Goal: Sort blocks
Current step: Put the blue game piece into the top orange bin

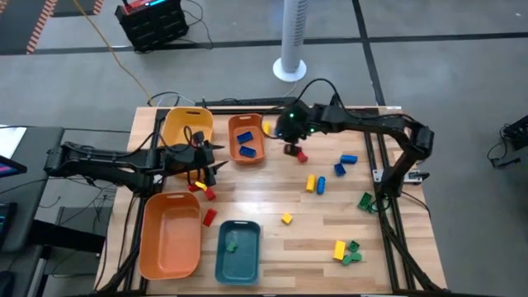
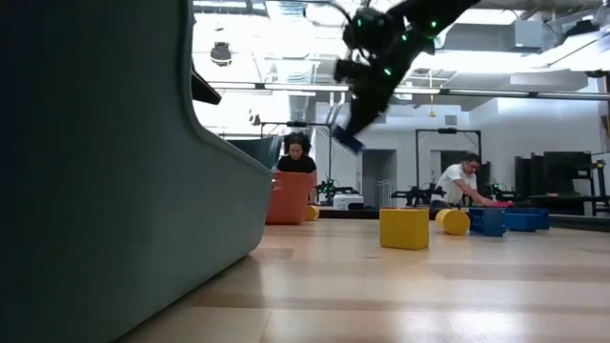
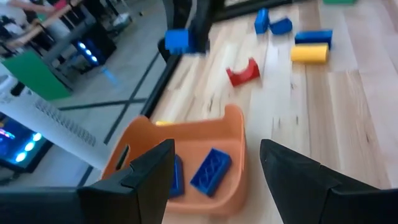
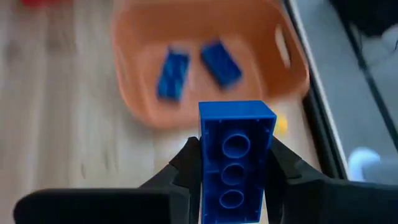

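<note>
A: Left side of the table, what is listed?

B: Left gripper (image 1: 213, 158), fingers apart, nothing between them. It sits between the yellow tray (image 1: 186, 128) and the small orange tray (image 1: 246, 138). Two red blocks (image 1: 203, 190) lie on the wood just beside it, a third red block (image 1: 209, 217) nearer the large orange tray (image 1: 171, 233).

A: Trays and contents?

B: Small orange tray: two blue blocks (image 4: 198, 67) lying flat inside. Teal tray (image 1: 238, 251): one green block (image 1: 232, 244). Large orange tray: no contents made out.

A: Middle of the table?

B: Right gripper (image 4: 235, 168), clamped on a blue block (image 4: 236, 155), hollow underside toward the wrist camera. The block is held off the table, just beside the small orange tray's right wall, not over its opening. A red arch block (image 3: 243, 72) lies on the wood below it.

A: Right side?

B: Loose on the wood: two blue blocks (image 1: 344, 162), one yellow and one blue side by side (image 1: 315, 184), one yellow block (image 1: 286, 219), one green near the frame (image 1: 365, 201), and a yellow-and-green cluster (image 1: 346, 251) at the near right.
</note>
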